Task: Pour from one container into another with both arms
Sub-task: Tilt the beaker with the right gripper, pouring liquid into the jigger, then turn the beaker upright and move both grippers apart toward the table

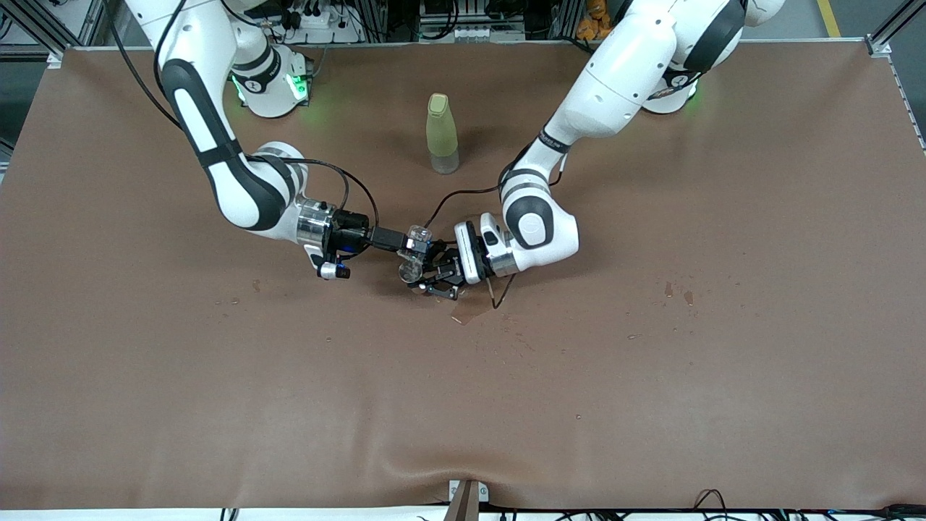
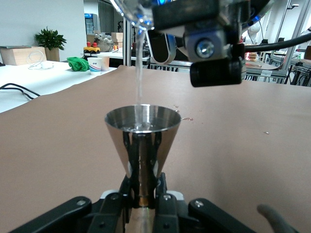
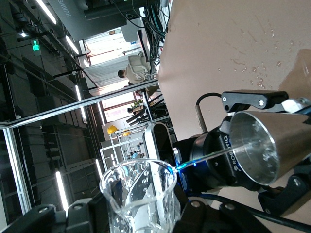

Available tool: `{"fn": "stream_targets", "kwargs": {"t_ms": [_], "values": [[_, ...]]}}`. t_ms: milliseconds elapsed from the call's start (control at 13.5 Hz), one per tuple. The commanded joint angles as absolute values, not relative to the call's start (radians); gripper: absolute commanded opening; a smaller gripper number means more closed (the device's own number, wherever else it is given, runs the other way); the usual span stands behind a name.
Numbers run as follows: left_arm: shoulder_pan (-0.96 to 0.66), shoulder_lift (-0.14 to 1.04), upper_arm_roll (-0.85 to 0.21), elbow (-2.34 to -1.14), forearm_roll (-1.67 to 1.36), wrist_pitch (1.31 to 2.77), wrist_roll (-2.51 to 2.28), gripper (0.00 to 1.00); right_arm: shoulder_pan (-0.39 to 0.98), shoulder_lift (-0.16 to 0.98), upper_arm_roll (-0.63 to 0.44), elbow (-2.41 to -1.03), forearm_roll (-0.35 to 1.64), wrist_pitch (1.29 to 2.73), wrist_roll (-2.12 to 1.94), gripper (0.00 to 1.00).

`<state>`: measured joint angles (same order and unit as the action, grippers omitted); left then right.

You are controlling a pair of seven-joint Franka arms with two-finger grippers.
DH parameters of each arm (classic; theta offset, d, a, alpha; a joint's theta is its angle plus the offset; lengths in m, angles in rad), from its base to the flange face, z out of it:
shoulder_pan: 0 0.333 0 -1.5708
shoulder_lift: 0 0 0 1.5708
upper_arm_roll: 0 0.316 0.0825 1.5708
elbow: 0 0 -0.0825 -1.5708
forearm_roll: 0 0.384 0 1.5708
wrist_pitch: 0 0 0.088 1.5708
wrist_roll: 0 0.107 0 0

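Note:
My left gripper (image 1: 431, 279) is shut on the narrow stem of the silver metal cup (image 1: 411, 272), held upright just above the middle of the table. In the left wrist view the silver metal cup (image 2: 142, 130) rises from between the shut fingers of the left gripper (image 2: 142, 200). My right gripper (image 1: 405, 244) is shut on the clear glass cup (image 1: 418, 234), tilted over the metal cup. A thin stream of water (image 2: 139, 73) falls from the glass cup (image 2: 137, 13) into the metal cup. In the right wrist view the glass cup (image 3: 141, 196) sits in the right gripper (image 3: 141, 221), the stream reaching the metal cup (image 3: 257, 145).
A tall yellow-green bottle (image 1: 442, 134) stands upright farther from the front camera than the two grippers. A wet patch (image 1: 470, 311) and scattered water drops (image 1: 676, 293) mark the brown table cover (image 1: 651, 405). Cables hang from both wrists.

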<state>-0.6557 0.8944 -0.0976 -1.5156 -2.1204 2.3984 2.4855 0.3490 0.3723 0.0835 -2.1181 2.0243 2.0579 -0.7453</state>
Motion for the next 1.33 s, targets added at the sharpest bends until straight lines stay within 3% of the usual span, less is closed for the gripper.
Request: {"fn": "stream_targets", "kwargs": {"t_ms": [0,741,1037,1259], "values": [[-0.66,0.867,-0.097,-1.537,-2.148,2.413,2.505,0.0,0.359,0.37,0.077,-2.117,2.029,2.065,-0.71,0.0],[-0.646,0.795,-0.092,-1.626,-2.132,2.413,2.507,0.0,0.344,0.37,0.074,-2.112,2.022,2.062,-0.572,0.0],[-0.58,0.695,-0.095,-1.736,-2.097,2.402,2.508,0.0,0.223,0.371,0.067,-2.036,1.76,2.03,-0.759,0.0],[-0.5,0.585,-0.095,-1.889,-2.043,2.353,2.508,0.0,0.086,0.377,0.067,-1.997,1.547,1.942,-0.946,0.0]]}}
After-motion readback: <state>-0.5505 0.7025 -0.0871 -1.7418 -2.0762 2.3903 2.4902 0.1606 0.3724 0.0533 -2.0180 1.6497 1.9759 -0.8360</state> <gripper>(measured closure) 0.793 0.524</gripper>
